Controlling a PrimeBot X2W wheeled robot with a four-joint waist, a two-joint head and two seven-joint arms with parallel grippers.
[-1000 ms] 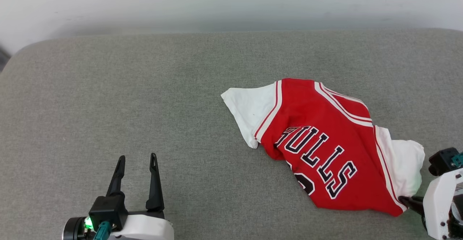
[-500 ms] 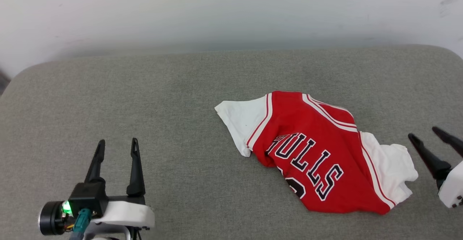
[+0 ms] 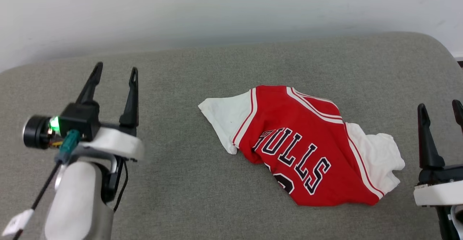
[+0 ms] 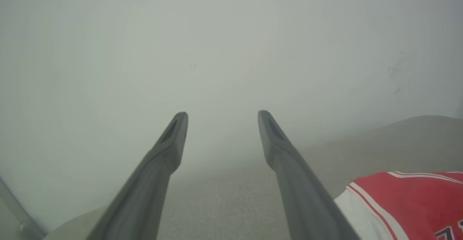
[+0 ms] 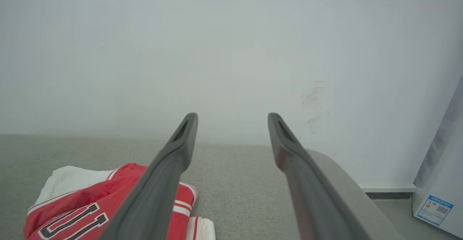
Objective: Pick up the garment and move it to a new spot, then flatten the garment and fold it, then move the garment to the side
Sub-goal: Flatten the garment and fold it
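The garment point(image 3: 300, 142), a red jersey with white sleeves and black "BULLS" lettering, lies crumpled right of centre on the grey padded surface point(image 3: 188, 182); neither gripper touches it. My left gripper point(image 3: 115, 72) is raised at the left, well clear of the jersey, open and empty. At the right edge my right gripper point(image 3: 440, 109) is open just right of the jersey's white sleeve. In the left wrist view the jersey point(image 4: 408, 204) shows at the lower right beside the open gripper point(image 4: 221, 116). In the right wrist view the jersey point(image 5: 86, 204) lies lower left of the open gripper point(image 5: 233, 119).
A pale wall point(image 3: 217, 8) runs behind the surface's far edge. The surface's rounded right corner point(image 5: 347, 182) drops to a floor where a white appliance with a blue label point(image 5: 434, 205) stands. Bare grey surface lies left and in front of the jersey.
My right gripper let go of the jersey's lower right corner, opened and rose. My left arm rose and reached farther out. The camera also shifted.
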